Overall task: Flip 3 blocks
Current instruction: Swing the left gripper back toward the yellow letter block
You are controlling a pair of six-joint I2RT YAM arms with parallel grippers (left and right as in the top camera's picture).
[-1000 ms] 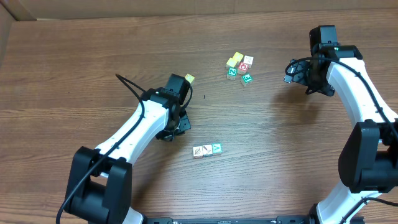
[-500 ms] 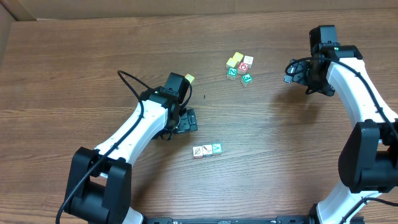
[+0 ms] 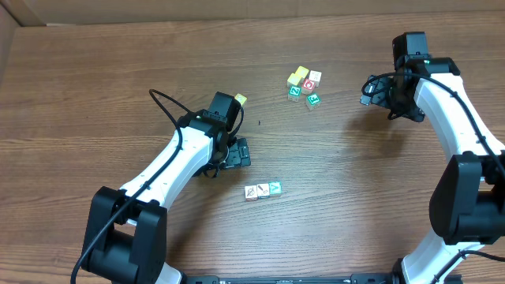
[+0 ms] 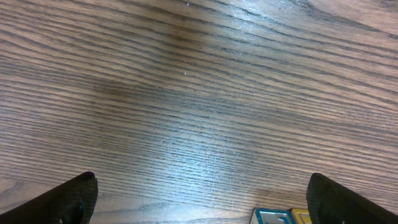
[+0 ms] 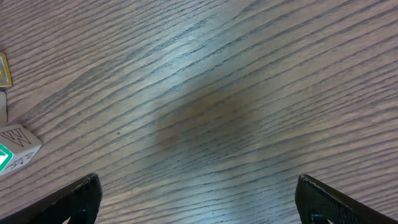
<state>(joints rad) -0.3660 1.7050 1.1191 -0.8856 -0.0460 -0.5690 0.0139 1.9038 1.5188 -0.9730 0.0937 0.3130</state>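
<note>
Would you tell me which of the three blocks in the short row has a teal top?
The right end block: its top is teal, whereas the middle block and the left end block have white tops with reddish marks.

Left gripper [image 4: 205,198] spread wide above the wooden table [image 4: 186,93], teal-edged block [image 4: 273,216] at bottom edge.

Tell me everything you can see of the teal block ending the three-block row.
The teal block is a tiny cube, its teal-green top face bearing a white mark too small to read. It rests flat on the wooden table, at the right end of a slightly slanted row, against a white-faced block. Nothing grips it; the open left gripper is apart, up and to its left.
</note>
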